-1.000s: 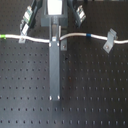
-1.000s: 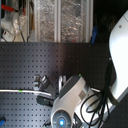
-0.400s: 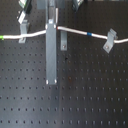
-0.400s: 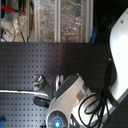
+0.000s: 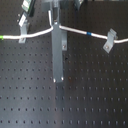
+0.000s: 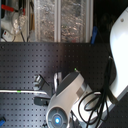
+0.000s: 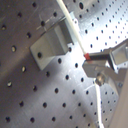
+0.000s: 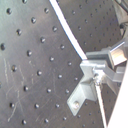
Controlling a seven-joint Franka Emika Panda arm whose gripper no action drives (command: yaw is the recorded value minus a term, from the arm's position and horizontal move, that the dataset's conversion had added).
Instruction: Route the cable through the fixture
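In the first exterior view the white cable (image 5: 75, 31) runs across the board. It has a green band (image 5: 3, 37) at the left and a blue band (image 5: 88, 34) right of centre. It peaks where my gripper (image 5: 54, 26) is shut on it, and a long pale grey bar (image 5: 58, 55) reaches down from there. In the first wrist view the fingertips (image 7: 89, 59) pinch the cable (image 7: 72, 27) beside a grey clip (image 7: 50, 44), which looks like the fixture; the cable runs past its edge. The second wrist view shows the same grip (image 8: 95, 67). In the second exterior view the arm hides the gripper.
Two slanted grey clips hold the cable, one on the first exterior view's left (image 5: 22, 35) and one on its right (image 5: 109, 42). The black perforated board (image 5: 95, 95) spreads below. In the second exterior view the white arm (image 6: 75, 100) fills the lower right, with shelves behind.
The gripper and the grey bar have shifted toward the top of the first exterior view and slightly right. The middle of the cable has been drawn along with them.
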